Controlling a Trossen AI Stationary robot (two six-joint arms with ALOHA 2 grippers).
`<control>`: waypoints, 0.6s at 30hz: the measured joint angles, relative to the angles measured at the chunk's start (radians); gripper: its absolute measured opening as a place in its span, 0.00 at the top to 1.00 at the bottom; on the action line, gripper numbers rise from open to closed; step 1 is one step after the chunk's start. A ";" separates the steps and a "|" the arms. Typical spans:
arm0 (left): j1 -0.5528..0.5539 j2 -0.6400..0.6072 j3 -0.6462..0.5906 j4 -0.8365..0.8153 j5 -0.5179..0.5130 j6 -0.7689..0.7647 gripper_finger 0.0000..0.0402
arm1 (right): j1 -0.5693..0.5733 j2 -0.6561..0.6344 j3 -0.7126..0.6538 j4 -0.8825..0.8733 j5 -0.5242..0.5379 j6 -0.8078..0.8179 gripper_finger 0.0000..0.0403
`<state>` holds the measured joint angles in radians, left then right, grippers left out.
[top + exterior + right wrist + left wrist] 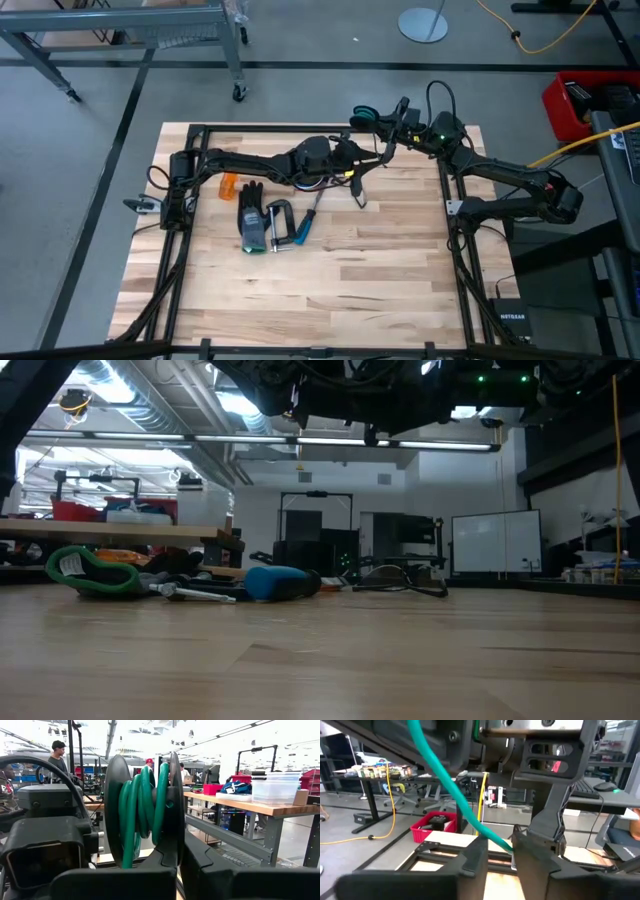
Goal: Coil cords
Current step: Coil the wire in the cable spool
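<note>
A thin teal-green cord [445,775] runs from a dark two-disc spool [142,805], where it is wound in several turns, down to my left gripper [501,855], which is closing on it. My right gripper [180,865] is shut on the spool. Both are lifted above the table's far edge; in the high view the spool [362,117] sits just beyond my left gripper [352,165]. A black cord [357,192] lies loose on the table below them and also shows in the low view [400,582]. My left gripper is closing on the teal cord [504,845] between its two fingers, which lie across it. The cord runs up and away from the fingers in a nearly straight line toward the spool, clear of the table. My right gripper pinches one disc of the spool at its lower rim [172,847] between its two fingers. The spool stands upright on edge above the fingers, lifted clear of the table, with the teal turns beside the gripped disc.
A black glove [252,218], a clamp [280,222] and a blue-handled screwdriver [305,222] lie left of the table's middle, with an orange object [229,184] near them. Bare wood lies toward the near edge [340,290]. A red box [434,824] sits beyond the table.
</note>
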<state>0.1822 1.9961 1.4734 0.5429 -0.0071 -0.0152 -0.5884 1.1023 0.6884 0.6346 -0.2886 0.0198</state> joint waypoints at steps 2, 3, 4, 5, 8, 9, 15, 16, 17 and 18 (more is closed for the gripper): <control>0.000 0.000 0.000 -0.004 0.000 0.008 0.85 | 0.000 0.000 0.000 0.000 0.000 0.000 0.99; 0.000 0.000 0.000 -0.006 0.000 0.020 0.88 | 0.000 0.000 0.000 0.000 0.000 0.001 0.99; 0.000 0.000 0.000 -0.009 0.000 0.025 0.91 | 0.000 0.000 0.000 0.000 0.000 0.001 0.99; 0.000 0.000 0.000 -0.010 0.000 0.028 0.94 | 0.000 0.000 0.000 0.000 0.000 0.001 0.99; 0.000 0.000 0.000 -0.015 0.000 0.032 0.98 | 0.000 0.000 0.000 0.000 0.000 0.001 0.99; 0.000 0.000 0.000 -0.023 -0.001 0.035 0.98 | 0.000 -0.002 0.000 -0.002 0.000 0.001 0.99; 0.009 0.000 0.000 -0.126 -0.015 0.047 0.99 | -0.009 -0.064 0.000 -0.124 -0.003 -0.008 0.99; 0.011 0.000 0.001 -0.145 -0.017 0.048 0.99 | -0.015 -0.084 0.000 -0.169 -0.005 -0.016 0.99; 0.014 0.000 0.000 -0.167 -0.017 0.049 0.99 | -0.022 -0.105 0.000 -0.222 -0.014 -0.024 0.99; 0.017 -0.002 0.000 -0.189 -0.016 0.049 0.99 | -0.029 -0.126 0.000 -0.278 -0.018 -0.025 0.99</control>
<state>0.1994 1.9942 1.4738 0.3535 -0.0232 0.0339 -0.6179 0.9762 0.6884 0.3562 -0.3068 -0.0056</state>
